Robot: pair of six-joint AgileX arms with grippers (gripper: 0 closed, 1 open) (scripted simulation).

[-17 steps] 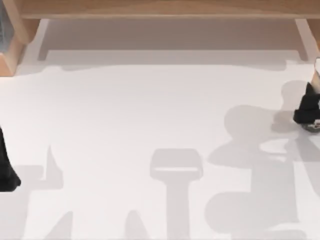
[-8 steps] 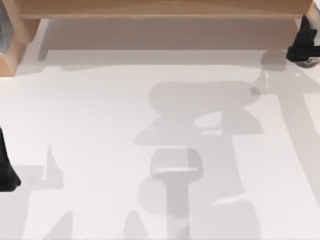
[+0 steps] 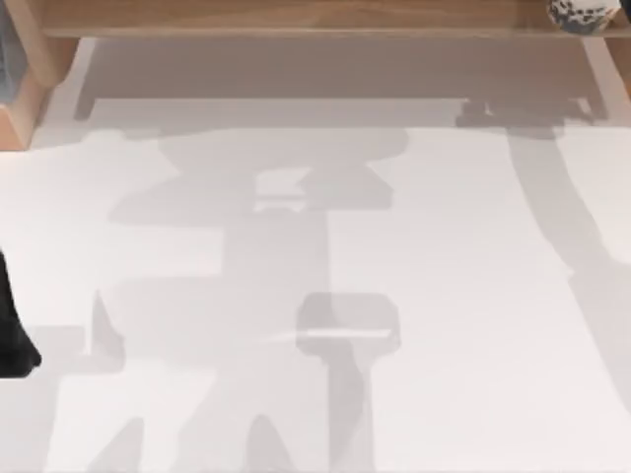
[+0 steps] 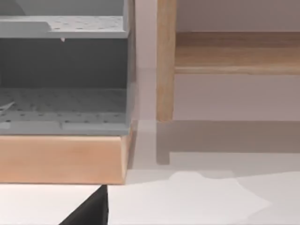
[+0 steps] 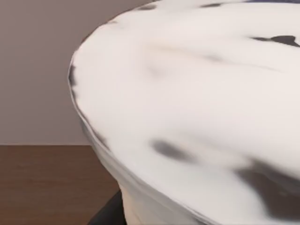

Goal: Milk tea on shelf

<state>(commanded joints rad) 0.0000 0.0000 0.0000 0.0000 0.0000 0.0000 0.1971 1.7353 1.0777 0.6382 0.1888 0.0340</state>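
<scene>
The milk tea (image 3: 577,12) shows as a pale, dark-speckled round at the far right end of the shelf (image 3: 296,18), the long light-brown board across the back of the table. In the right wrist view the milk tea (image 5: 197,108) looms very close, white with dark blotches. My right gripper is shut on it, and a dark finger (image 5: 107,214) sits against its lower side. Brown shelf wood (image 5: 47,183) lies just beyond. Whether the cup touches the board is hidden. My left arm (image 3: 14,335) stays parked at the table's left edge.
A grey perforated rack (image 4: 63,75) on a wooden base (image 4: 61,157) stands at the back left, beside the shelf's left support (image 4: 165,61). The right support (image 3: 603,74) stands below the cup. Arm shadows cross the white tabletop (image 3: 444,246).
My right arm has carried the cup from the table's right edge back to the shelf's right end and has left the top view. Its shadow has swung left. The left arm has not moved.
</scene>
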